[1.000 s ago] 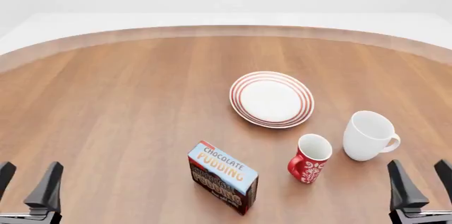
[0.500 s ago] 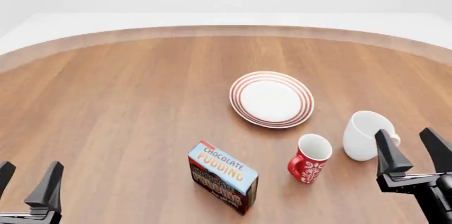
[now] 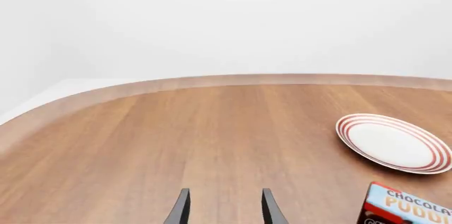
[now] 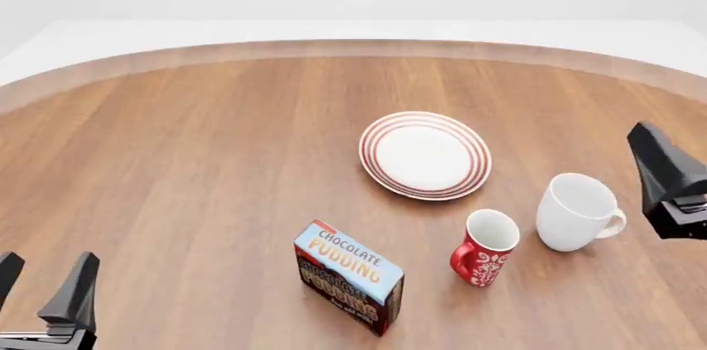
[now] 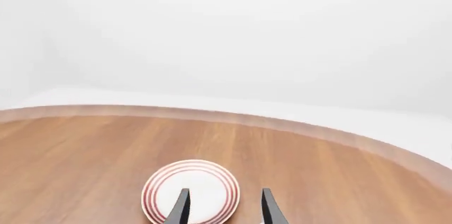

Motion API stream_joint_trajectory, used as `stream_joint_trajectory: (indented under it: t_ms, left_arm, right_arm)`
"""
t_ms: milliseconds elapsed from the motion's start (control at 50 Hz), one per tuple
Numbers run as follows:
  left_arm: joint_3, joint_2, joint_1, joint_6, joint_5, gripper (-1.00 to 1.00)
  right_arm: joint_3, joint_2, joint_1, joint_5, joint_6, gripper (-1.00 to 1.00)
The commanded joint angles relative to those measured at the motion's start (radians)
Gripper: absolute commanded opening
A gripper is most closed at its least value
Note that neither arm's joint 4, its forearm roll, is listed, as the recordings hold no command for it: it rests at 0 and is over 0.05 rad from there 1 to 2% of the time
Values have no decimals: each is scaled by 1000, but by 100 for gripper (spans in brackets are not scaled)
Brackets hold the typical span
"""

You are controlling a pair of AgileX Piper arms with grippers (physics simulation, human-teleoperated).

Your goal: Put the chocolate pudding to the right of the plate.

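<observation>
Cardboard pudding box, light and stiff, waited untouched near the bench's front edge.
Chocolate pudding (image 4: 349,275) stood nearer than the plate (image 4: 425,155) and to its left; its long brown sides looked the best hold. Left gripper (image 4: 42,290) and right gripper (image 5: 224,206) both had jaws spread, holding nothing.

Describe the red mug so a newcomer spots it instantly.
Start at the red-ringed plate in the middle of the table. Nearer the arms and slightly right stand two mugs; the red mug is the left, smaller one. It has white floral patterning, whereas the white mug is plain.
</observation>
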Motion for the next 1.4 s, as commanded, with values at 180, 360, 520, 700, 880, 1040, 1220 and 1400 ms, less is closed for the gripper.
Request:
stream_joint_trajectory:
  t_ms: [180,360,520,700,880,1040,1220,1400]
  left_arm:
    - [0,0,0,0,0,100]
    - [0,0,0,0,0,100]
    - [0,0,0,0,0,100]
    - [0,0,0,0,0,100]
    - [0,0,0,0,0,100]
    - [0,0,0,0,0,100]
    - [0,0,0,0,0,100]
    - [0,0,0,0,0,100]
  right_arm:
    - [-563,163,127,499,-83,100]
    - [-775,321,255,631,-77,100]
    - [-1036,574,355,707,-124,100]
    - [-1221,727,425,804,-132,100]
    - [-1265,815,495,846,-116,100]
    - [-1332,880,536,916,-95,100]
    - [-1289,917,571,925,-73,100]
    - [-1216,947,627,921,-12,100]
